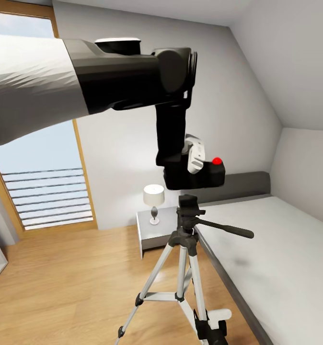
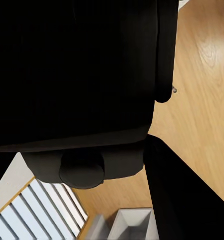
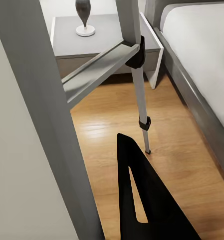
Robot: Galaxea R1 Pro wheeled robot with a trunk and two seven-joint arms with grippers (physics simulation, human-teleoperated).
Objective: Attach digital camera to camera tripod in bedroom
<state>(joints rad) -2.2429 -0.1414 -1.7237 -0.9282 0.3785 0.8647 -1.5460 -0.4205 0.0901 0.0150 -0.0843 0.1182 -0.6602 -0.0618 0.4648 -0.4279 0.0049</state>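
Left gripper (image 1: 192, 167) clamps the camera (image 1: 200, 176) by its sides just above the tripod (image 1: 188, 225) head — judged rigid, light, slick; right gripper's (image 3: 141, 200) state unclear.

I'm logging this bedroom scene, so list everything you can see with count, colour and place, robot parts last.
Small black boxy digital camera: one, red button on top, held just above the tripod head.
Silver-legged camera tripod: one, black head and pan handle, standing on the wood floor beside the bed.
Grey bed: one, white mattress, at the right.
Grey nightstand: one, against the wall beside the bed.
White table lamp: one, on the nightstand.
Wood-framed window: one, at the left.
Left gripper: one, black and white, shut on the digital camera.
Right gripper: black finger near a tripod leg; state unclear.
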